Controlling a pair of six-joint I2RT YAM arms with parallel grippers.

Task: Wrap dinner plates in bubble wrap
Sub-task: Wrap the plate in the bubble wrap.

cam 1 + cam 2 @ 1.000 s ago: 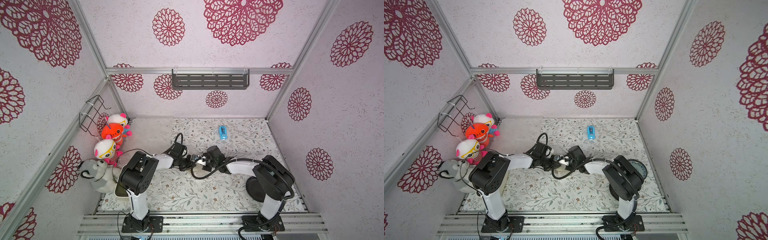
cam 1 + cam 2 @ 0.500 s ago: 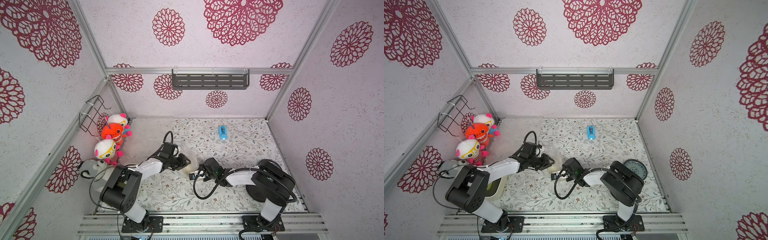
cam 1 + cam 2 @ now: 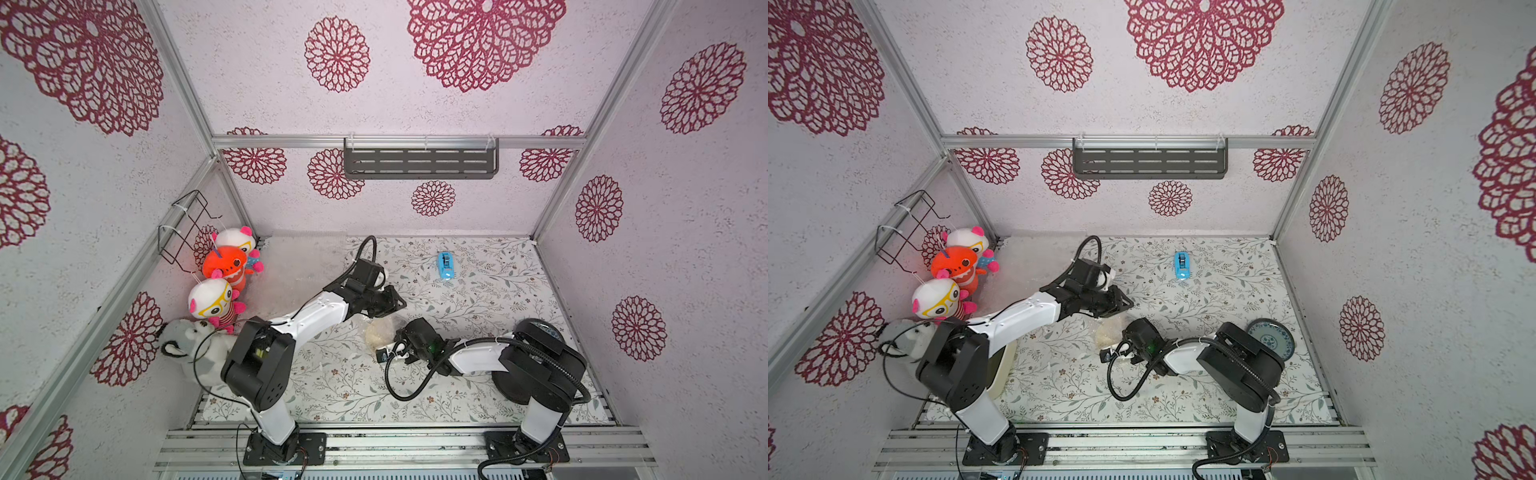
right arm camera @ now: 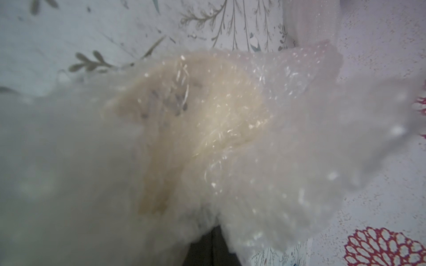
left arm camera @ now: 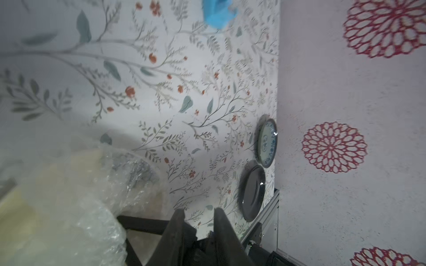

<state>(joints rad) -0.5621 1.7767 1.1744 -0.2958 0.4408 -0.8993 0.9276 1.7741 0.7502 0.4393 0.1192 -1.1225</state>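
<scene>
- The left gripper [image 3: 397, 302] hangs over the middle of the table [image 3: 478, 299], just on the far side of the wrapped bundle. In its wrist view, its two dark fingers [image 5: 178, 221] stand apart with nothing between them.
- The right gripper [image 3: 397, 334] is closed at the right edge of the bundle. The bubble wrap [image 4: 288, 138] gathers up toward its tip and is pinched there.
- The cream plate [image 3: 379, 332] lies near the middle of the table, between the two grippers, under crumpled bubble wrap. Its pale colour shows through the plastic.
- The black plate [image 5: 252, 193] and the blue-patterned plate [image 5: 267, 142] lie bare, just beside each other along the right edge of the table. The black one is the nearer of the two. The right arm hides most of both in the top left view.
- A flat stack of spare sheets [image 3: 303, 257] covers the far left corner of the table.
- A blue tape dispenser [image 3: 444, 266] sits alone toward the far side, well apart from the plates.
- Plush toys [image 3: 224, 266] line the left wall.
- A cream container [image 3: 1003, 370] sits at the near left, partly under the left arm.
</scene>
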